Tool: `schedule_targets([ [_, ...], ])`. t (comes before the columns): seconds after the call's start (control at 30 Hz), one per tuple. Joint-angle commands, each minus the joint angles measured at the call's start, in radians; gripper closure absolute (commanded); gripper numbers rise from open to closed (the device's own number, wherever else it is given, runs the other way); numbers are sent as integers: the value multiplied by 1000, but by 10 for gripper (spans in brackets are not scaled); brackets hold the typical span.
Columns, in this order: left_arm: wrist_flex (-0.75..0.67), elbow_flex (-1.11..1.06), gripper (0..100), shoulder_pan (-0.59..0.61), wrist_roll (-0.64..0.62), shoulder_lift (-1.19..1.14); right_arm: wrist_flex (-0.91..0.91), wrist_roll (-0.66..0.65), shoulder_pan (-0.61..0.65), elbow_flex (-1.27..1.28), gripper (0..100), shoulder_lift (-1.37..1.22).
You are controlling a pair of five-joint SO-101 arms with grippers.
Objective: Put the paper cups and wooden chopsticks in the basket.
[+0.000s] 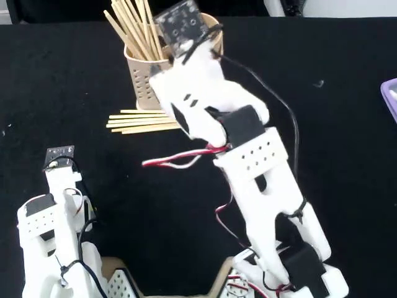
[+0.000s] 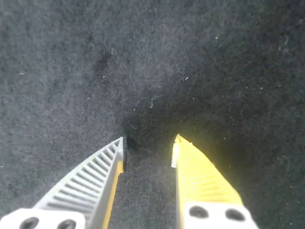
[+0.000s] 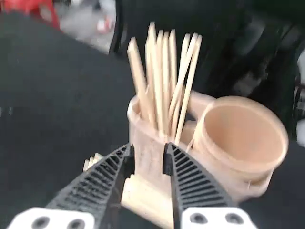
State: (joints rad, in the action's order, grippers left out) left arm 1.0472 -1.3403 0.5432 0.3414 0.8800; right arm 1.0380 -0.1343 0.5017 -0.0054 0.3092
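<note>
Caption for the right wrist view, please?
Right gripper poised before a basket holding upright wooden chopsticks and a paper cup.

Black tablecloth (image 1: 347, 56) — purple object (image 1: 391, 96) at its edge

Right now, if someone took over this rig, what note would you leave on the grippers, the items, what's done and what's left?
Left gripper: open, empty, low over the black table.
Right gripper: jaws apart, just in front of the basket, above the loose chopsticks; no clear grip on them.
Done: standing chopsticks and a paper cup are in the basket.
Left: the loose chopsticks lying on the table beside the basket.
</note>
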Motion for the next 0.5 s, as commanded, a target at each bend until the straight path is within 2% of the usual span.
schedule_targets([
  [0.0,-14,2,827,-12,-3,12,97,-80,8,2,828,47],
  [0.13,-14,2,827,-12,-3,12,173,-184,-8,147,721,50],
  [0.27,-14,2,827,-12,-3,12,222,-362,-28,334,730,53],
  [0.47,-14,4,827,-13,-3,12,37,-422,-190,576,728,53],
])
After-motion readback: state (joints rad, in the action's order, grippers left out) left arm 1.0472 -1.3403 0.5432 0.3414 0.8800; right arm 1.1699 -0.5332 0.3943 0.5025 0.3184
